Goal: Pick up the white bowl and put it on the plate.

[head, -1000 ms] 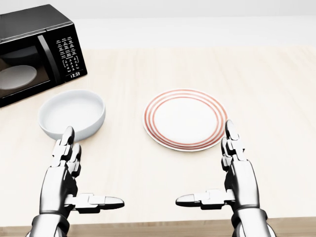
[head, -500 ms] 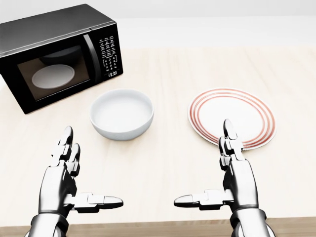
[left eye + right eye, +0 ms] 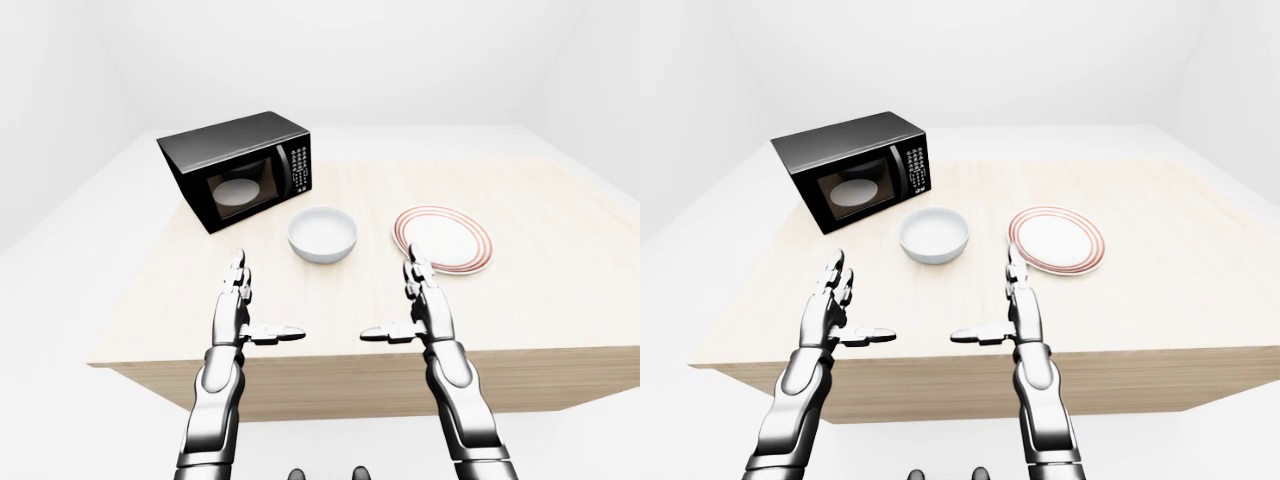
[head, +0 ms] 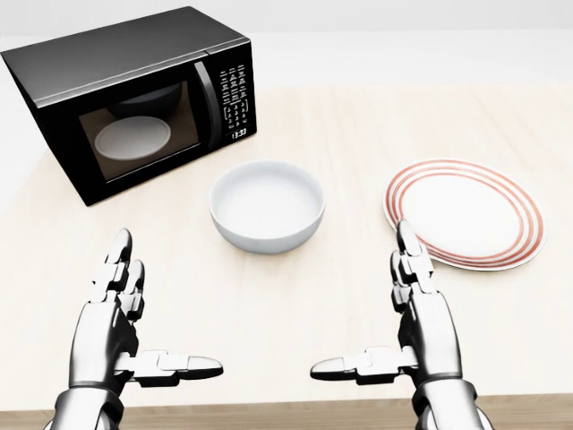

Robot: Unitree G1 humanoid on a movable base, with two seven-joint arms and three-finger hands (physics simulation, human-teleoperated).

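The white bowl (image 4: 267,206) stands empty on the wooden table, in the middle of the head view. The white plate with red rings (image 4: 464,213) lies to its right. My left hand (image 4: 143,315) is open, low at the left, below and left of the bowl. My right hand (image 4: 385,309) is open, low at the right, below the gap between bowl and plate. Both hands hover over the table's near edge, thumbs pointing inward, and hold nothing.
A black microwave (image 4: 139,94) stands at the upper left, close to the bowl, with a white dish seen through its door. The table (image 3: 540,290) ends just under my hands; white floor and walls surround it.
The whole picture has shifted right: the camera moved left. The microwave is now fully in view and the bowl sits mid-frame. My hands keep their open pose.
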